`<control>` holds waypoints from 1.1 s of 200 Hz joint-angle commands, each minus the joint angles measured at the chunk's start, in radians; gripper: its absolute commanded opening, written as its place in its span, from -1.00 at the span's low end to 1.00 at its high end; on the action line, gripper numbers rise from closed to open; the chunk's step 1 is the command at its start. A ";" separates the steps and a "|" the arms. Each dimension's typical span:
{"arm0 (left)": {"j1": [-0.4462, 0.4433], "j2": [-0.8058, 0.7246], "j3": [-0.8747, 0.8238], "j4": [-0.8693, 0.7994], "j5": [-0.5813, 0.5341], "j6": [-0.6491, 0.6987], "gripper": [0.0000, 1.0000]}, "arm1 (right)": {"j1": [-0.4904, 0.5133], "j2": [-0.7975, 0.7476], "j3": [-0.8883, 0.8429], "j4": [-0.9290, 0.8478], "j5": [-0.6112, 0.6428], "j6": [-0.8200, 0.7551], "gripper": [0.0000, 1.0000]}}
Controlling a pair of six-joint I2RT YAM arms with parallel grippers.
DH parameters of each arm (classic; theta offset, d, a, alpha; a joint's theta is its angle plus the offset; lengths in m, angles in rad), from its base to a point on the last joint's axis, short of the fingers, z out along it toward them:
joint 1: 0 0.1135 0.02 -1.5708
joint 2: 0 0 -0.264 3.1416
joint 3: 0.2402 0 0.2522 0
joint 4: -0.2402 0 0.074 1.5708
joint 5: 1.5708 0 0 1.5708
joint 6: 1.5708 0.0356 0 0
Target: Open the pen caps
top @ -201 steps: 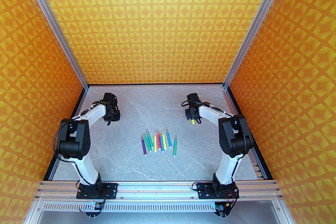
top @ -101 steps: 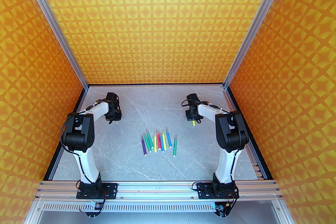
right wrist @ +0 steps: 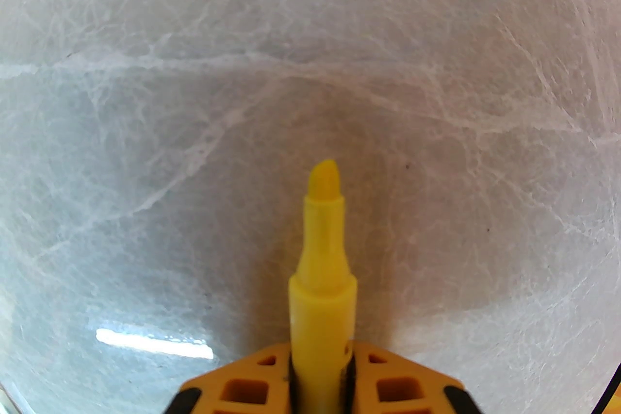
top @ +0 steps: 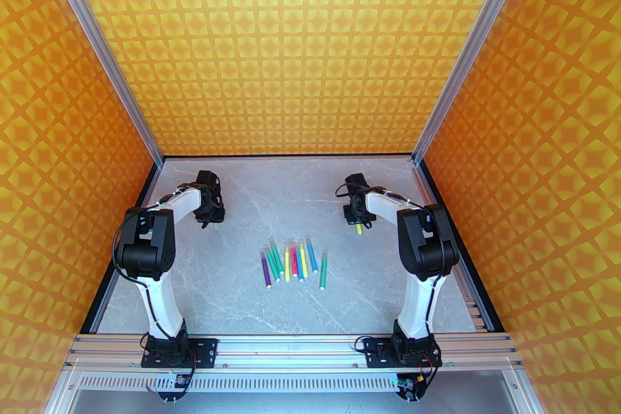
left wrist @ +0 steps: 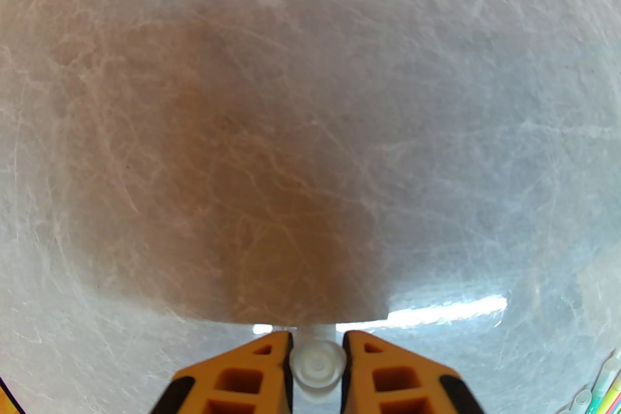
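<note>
My left gripper [left wrist: 318,344] is shut on a whitish-clear pen cap [left wrist: 318,363], seen end-on between the orange fingers, low over the table's far left [top: 209,222]. At the far right my right gripper [right wrist: 321,351] is shut on a yellow marker [right wrist: 322,266] whose bare pointed tip sticks out ahead. In the top view that marker [top: 358,230] pokes out under the right gripper [top: 357,223]. Several capped markers [top: 291,262] lie side by side mid-table, their clear pen caps [top: 270,241] at the far ends.
The grey marble table [top: 242,305] is walled by orange patterned panels on three sides. The row of markers lies between the two arms. A few of those markers' ends [left wrist: 604,390] show at the left wrist view's bottom right corner.
Both arms drew their elbows inward over the last second. The left gripper shifted slightly right and farther back. The right gripper stayed nearly in place with the yellow marker.
</note>
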 commanded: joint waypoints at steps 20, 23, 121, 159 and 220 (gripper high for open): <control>0.008 0.023 0.002 -0.015 -0.013 0.017 -0.44 | -0.007 0.010 0.026 -0.036 0.003 -0.005 -0.54; 0.008 0.023 0.002 -0.014 -0.014 0.017 -0.43 | -0.007 0.010 0.027 -0.037 0.003 -0.004 -0.52; 0.008 -0.088 -0.060 0.048 0.020 0.006 0.13 | -0.006 -0.115 -0.005 -0.065 -0.045 -0.018 -0.32; 0.007 -0.188 -0.122 0.073 0.060 0.000 0.24 | 0.008 -0.231 -0.041 -0.095 -0.111 0.005 -0.25; -0.001 -0.434 -0.371 0.255 0.218 -0.028 0.36 | 0.145 -0.402 -0.156 -0.127 -0.168 0.081 -0.07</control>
